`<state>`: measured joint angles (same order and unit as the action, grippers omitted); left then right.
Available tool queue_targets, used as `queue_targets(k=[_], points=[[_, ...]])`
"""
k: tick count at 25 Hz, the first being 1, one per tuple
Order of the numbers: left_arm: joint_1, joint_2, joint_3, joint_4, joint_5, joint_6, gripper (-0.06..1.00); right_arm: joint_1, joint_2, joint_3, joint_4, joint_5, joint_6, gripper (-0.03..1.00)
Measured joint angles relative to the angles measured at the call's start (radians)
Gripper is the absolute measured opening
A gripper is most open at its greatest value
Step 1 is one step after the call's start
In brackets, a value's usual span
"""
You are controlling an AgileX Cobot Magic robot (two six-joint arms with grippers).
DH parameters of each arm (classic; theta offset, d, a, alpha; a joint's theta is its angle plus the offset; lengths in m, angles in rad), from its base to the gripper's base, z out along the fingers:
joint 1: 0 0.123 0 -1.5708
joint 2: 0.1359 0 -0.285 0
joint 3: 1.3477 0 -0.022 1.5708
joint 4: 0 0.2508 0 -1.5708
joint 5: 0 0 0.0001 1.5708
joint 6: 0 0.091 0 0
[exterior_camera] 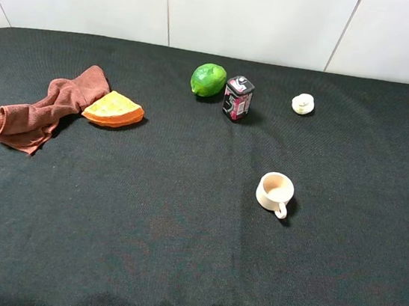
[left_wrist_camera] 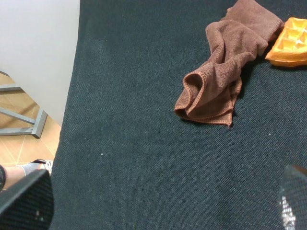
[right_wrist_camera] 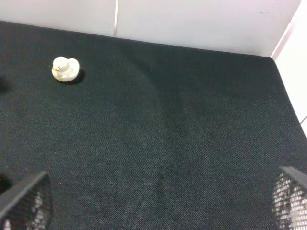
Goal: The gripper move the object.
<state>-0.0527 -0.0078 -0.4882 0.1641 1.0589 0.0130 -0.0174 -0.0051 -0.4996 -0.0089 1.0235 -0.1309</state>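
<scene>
Exterior high view gives you the object (exterior_camera: 238,98), a small black box with pink sides, standing upright on the black cloth-covered table (exterior_camera: 142,228) toward the far edge, near the white wall panels (exterior_camera: 253,16). A green lime (exterior_camera: 208,79) sits just beside it on its left, and a small white duck figure (exterior_camera: 302,103) lies well apart to its right. Nearer to you and to the right, a cream mug (exterior_camera: 275,192) stands upright with its handle pointing toward the near edge. Far off to the left, an orange waffle piece (exterior_camera: 113,109) touches a crumpled brown cloth (exterior_camera: 44,109). Nothing touches the box; you see neither arm near it. In the left wrist view the left gripper (left_wrist_camera: 163,211) shows only two finger tips at the frame corners, jaws spread wide over bare table near the cloth. In the right wrist view the right gripper (right_wrist_camera: 158,206) likewise has its jaws wide apart, empty, with the duck well beyond it.
</scene>
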Motion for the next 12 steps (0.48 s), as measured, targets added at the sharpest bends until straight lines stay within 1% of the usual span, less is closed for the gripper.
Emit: queue_targets(k=[12], points=[[0.000, 0.000, 0.000, 0.000, 0.000, 0.000, 0.99, 0.000, 0.000, 0.000, -0.002, 0.000, 0.001, 0.69]])
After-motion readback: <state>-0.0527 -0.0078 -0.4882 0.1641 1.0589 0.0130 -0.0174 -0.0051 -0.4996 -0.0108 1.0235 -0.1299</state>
